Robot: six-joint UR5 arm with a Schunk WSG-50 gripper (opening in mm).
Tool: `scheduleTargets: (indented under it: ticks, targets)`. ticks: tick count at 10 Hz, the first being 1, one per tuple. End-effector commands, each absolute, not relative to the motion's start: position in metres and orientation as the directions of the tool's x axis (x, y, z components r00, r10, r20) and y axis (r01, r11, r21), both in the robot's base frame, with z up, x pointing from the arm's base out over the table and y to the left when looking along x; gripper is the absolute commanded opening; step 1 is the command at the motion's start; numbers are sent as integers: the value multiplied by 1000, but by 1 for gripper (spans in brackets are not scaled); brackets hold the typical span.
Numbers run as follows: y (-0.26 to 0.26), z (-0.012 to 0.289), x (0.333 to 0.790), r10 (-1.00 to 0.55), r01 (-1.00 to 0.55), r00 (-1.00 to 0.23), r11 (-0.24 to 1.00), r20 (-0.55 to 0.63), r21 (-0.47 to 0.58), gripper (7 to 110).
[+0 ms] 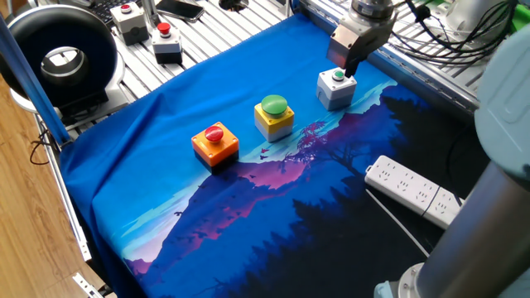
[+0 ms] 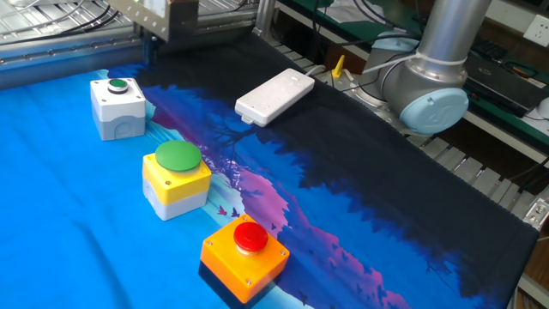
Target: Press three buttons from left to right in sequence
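Three button boxes sit in a diagonal row on a blue cloth point(image 1: 166, 157) printed with a mountain and forest scene. The yellow box point(image 1: 274, 118) with the large green cap stands in the middle of the row and serves as the reference here. The orange box point(image 1: 215, 143) with the red cap sits near it on one side, toward the front-left edge of the cloth in one fixed view. The grey-white box point(image 1: 336, 88) with the small green cap sits near it on the opposite side, toward the back edge of the cloth. The three boxes stand apart, none touching another, and all are upright.

The gripper point(image 1: 351, 66) hangs just above and slightly behind the grey-white box, beyond the far end of the row from the yellow box. Its tip is off the small green cap. Its fingers are nearly closed; in the other fixed view only its body shows at the top edge.

A white power strip point(image 1: 418, 192) lies on the dark part of the cloth, well apart from the yellow box. Behind the cloth, on the slatted metal table point(image 1: 215, 33), stand two more small boxes with red caps point(image 1: 165, 42) and a round black device point(image 1: 58, 58).
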State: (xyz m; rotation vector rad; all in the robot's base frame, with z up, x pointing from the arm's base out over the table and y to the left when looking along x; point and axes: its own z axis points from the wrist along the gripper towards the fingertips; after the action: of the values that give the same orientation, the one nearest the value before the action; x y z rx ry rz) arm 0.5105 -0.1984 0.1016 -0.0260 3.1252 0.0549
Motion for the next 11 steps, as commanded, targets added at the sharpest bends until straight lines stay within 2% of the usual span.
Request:
scheduleTargets:
  ticks: [1,4,11]
  targets:
    - [-212,99,524,-21,-21,-998,1000,-61,7,7]
    - [-220,98,546,-29,-26,-991,999,-129,-27,7]
    - [-211,82,559,-41,-40,-993,999,-108,-9,7]
